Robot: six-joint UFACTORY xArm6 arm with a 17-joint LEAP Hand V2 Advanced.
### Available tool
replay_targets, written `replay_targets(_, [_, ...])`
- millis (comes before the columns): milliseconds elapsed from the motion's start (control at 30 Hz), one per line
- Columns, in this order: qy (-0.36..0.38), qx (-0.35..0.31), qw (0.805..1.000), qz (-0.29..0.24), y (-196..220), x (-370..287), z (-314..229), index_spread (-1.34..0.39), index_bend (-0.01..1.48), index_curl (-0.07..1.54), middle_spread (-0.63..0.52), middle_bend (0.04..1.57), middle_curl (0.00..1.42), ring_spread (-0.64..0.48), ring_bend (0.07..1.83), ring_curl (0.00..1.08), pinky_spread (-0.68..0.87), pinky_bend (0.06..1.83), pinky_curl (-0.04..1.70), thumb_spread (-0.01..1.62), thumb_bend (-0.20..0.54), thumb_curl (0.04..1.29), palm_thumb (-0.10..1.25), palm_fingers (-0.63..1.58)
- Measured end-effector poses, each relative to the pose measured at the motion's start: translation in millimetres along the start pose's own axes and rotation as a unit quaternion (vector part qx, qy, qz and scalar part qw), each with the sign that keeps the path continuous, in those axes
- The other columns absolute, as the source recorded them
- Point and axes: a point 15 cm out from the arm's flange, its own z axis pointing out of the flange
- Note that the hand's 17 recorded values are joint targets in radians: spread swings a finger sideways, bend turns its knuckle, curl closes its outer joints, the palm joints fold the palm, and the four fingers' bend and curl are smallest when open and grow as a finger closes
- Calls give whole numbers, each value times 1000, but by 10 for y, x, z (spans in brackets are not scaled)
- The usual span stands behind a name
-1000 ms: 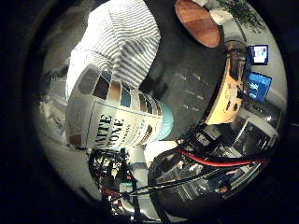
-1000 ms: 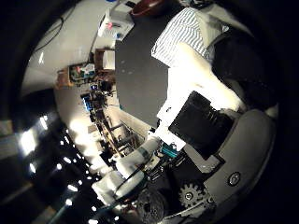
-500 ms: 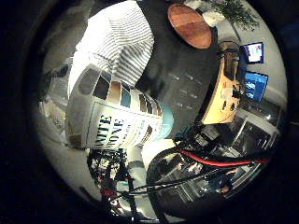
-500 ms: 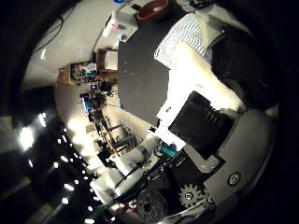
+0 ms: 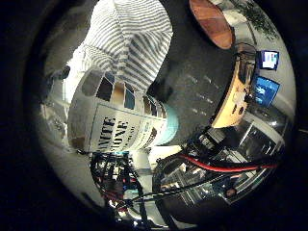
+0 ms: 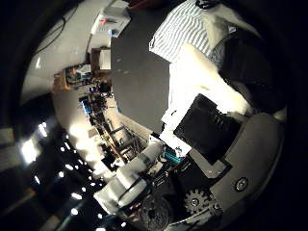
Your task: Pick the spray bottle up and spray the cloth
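In the little finger side palm view, the spray bottle [image 5: 118, 120] filled much of the picture, so it lay close against the palm; it showed a white body with a band of dark, tan and blue squares above a printed label, and a pale teal end pointing away from the striped cloth [image 5: 127, 41]. The cloth, white with grey stripes, lay bunched on the dark table [image 5: 192, 82] just behind the bottle, its edge appearing to meet the bottle's upper side. Well beyond the cloth, near the table's far edge, sat a round brown wooden dish [image 5: 211, 21], and past the table a curved wooden desk [image 5: 236, 91] and two lit blue screens [image 5: 264, 89] stood in the room. In the thumb side palm view, the hand [image 6: 211, 144] showed its white and black parts and a small gear, with white finger segments bent across the frame next to the cloth and a white, padded-looking segment reaching out on the other side; these curled fingers, with the bottle so near the palm, read as the hand gripping the spray bottle, though the contact itself was hidden. The same striped cloth lay on the dark table beside the fingers, and a small white box [image 6: 113, 21] sat at the table's far edge, well apart from the cloth.
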Motion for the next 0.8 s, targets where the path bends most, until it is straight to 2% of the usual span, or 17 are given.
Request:
replay_targets(200, [-77, 43, 996, -26, 166, -392, -468, -205, 1183, 745, -109, 1379, 652, -180, 1444, 642, -206, 985, 1440, 933, -17, 767, 910, 1166])
replay_targets(400, [-155, 89, 981, -71, 263, -829, -866, -204, 1194, 745, -109, 1377, 651, -180, 1442, 641, -206, 983, 1440, 943, -20, 764, 898, 1170])
replay_targets(533, [-247, 124, 953, -127, 345, -1307, -1219, -203, 1201, 744, -103, 1378, 652, -180, 1443, 642, -207, 979, 1441, 961, -17, 758, 882, 1167])
replay_targets(800, [-328, 255, 889, -194, 142, -1744, -1881, -201, 1208, 738, -98, 1381, 653, -174, 1444, 644, -210, 975, 1464, 1008, -14, 752, 913, 1164])
